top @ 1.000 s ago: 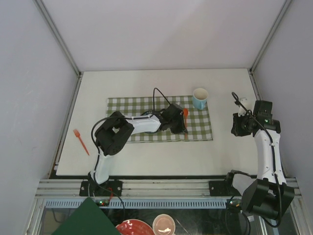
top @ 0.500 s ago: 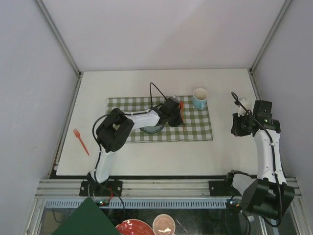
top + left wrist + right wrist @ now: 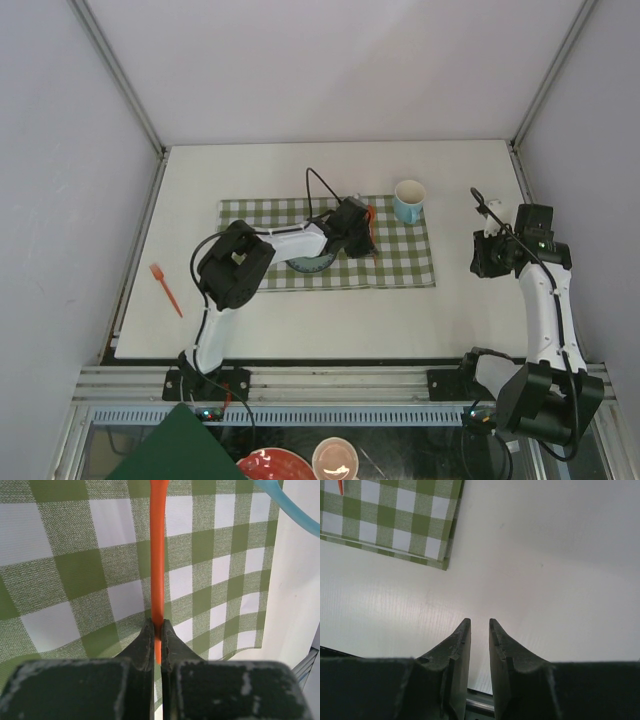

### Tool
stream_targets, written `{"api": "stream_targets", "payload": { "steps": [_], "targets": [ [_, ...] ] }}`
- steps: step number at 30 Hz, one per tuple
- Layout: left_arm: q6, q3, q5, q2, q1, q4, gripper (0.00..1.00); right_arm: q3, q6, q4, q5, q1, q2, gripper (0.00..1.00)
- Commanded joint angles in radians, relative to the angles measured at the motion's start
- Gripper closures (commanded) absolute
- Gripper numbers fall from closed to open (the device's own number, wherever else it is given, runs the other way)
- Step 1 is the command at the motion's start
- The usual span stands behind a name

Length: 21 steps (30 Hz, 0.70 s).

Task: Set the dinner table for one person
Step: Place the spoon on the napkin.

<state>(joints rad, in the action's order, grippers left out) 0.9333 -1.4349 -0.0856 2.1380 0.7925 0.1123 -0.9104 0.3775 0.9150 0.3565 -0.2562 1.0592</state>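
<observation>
Bench (image 3: 300, 165), checked cloth (image 3: 405, 262): left end effector (image 3: 157, 625) pinches orange utensil (image 3: 157, 555); right end effector (image 3: 479, 625) narrow, empty. Risk: thin handle may pivot or slip.

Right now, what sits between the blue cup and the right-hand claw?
From the blue cup, the top camera shows only the checked cloth's edge, then bare dinner table up to the right gripper.

Checked cloth (image 3: 400, 262), blue cup (image 3: 408, 200) at its far right corner, orange fork (image 3: 167, 291) apart at left
</observation>
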Motion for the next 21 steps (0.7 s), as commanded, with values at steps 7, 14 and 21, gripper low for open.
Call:
{"api": "stream_targets", "payload": {
  "steps": [7,14,21],
  "targets": [
    [-0.004,-0.031,-0.028,-0.006,0.015,-0.018,0.80,0.002,-0.006,-0.041,0.011,0.008,-0.011,0.77],
    [-0.018,-0.036,-0.059,-0.032,0.023,-0.041,0.32,0.005,-0.002,-0.039,0.014,0.013,-0.011,0.76],
    [-0.120,-0.054,-0.026,-0.127,0.020,-0.002,0.32,0.007,-0.002,-0.040,0.015,0.017,-0.016,0.76]
  ]
}}
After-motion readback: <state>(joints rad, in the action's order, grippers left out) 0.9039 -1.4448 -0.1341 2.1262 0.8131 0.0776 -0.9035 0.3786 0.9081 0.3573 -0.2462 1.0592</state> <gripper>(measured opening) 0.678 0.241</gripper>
